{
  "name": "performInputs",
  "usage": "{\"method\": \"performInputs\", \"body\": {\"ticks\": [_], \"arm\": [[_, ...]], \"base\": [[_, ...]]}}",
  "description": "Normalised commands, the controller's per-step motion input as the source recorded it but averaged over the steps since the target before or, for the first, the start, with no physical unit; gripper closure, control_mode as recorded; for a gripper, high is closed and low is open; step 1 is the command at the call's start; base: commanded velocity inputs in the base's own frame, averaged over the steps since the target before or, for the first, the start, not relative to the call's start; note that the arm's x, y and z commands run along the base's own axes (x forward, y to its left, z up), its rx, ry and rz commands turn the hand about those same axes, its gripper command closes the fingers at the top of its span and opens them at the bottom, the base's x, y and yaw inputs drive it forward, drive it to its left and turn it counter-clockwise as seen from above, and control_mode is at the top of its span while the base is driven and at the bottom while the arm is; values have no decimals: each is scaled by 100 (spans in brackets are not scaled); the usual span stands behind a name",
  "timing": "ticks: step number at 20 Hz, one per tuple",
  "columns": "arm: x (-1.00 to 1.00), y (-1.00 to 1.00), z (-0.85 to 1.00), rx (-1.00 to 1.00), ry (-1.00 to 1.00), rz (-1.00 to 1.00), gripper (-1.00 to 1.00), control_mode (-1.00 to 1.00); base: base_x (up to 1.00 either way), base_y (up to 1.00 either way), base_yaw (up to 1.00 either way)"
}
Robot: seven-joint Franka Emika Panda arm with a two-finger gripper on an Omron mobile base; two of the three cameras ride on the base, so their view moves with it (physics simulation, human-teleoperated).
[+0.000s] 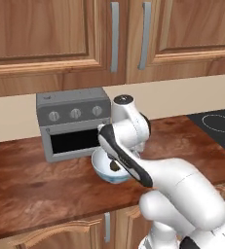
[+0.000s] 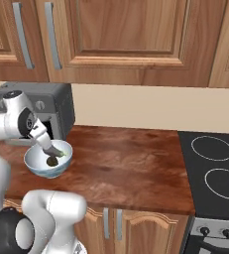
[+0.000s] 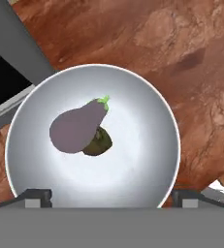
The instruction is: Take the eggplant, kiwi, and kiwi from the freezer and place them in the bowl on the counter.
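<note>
Directly under my claw (image 3: 111, 196), jaws spread wide, gripping nothing: bowl (image 3: 167, 121) on table (image 3: 181, 53), beside toaster oven (image 1: 72, 124). Eggplant (image 3: 77, 127) inside, touching one kiwi (image 3: 98, 142). Advice: lift straight up, clear rim, avoid nudging bowl.

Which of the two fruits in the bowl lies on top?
The purple eggplant with its green stem lies on top; the brown kiwi is partly hidden under it.

No readable text, label or number on any surface; toaster oven (image 1: 75, 124) dials unmarked.
</note>
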Motion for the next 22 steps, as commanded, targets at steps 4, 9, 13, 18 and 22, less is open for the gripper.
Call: {"method": "performInputs", "body": {"ticks": [4, 9, 13, 18, 22], "arm": [[-100, -32, 71, 0, -37, 0, -100, -100], [-100, -38, 54, 0, -41, 0, -100, -100], [0, 0, 0, 0, 0, 0, -100, 100], [0, 0, 0, 0, 0, 0, -100, 100], [0, 0, 0, 0, 0, 0, -100, 100]], "base": [[0, 0, 0], [0, 0, 0], [-100, -23, 0], [-100, -6, 0], [-100, 12, 0]]}}
